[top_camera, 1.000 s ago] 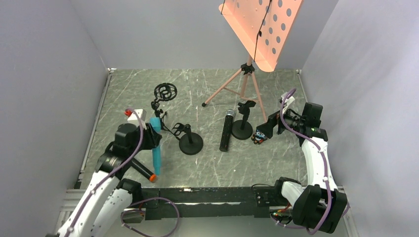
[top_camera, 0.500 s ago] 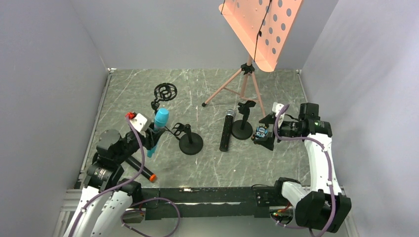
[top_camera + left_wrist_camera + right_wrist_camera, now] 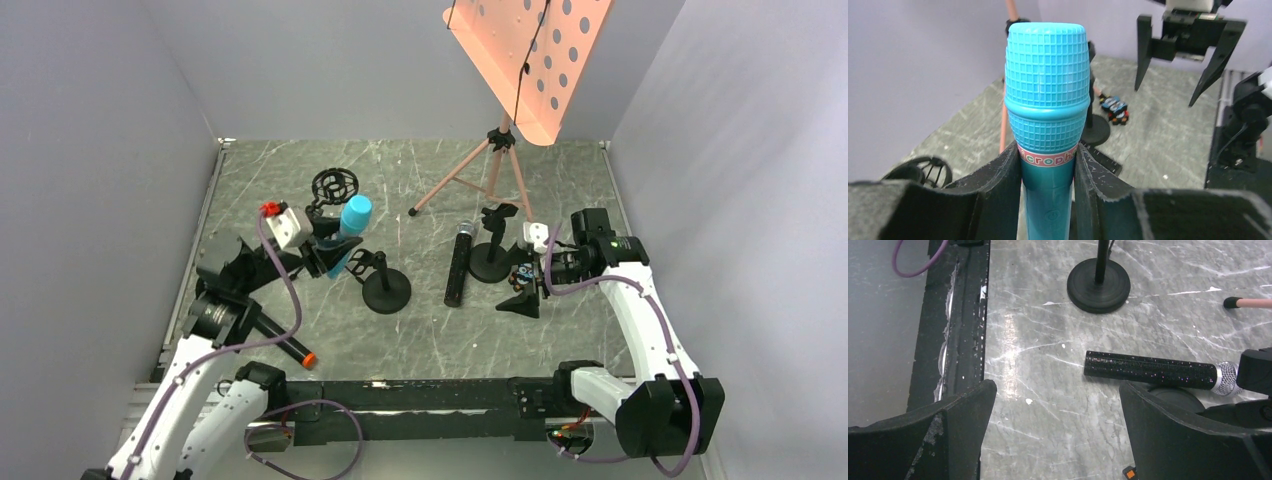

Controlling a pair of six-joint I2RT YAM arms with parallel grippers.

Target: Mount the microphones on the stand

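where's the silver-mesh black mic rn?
Top view: silver-mesh black mic lies flat on the table right of centre, between left stand base and right stand base, nearer the latter.

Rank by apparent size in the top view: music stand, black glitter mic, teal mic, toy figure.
Music stand
Then black glitter mic and teal mic, unranked: the teal one is held up, partly hidden in the left hand
Toy figure smallest
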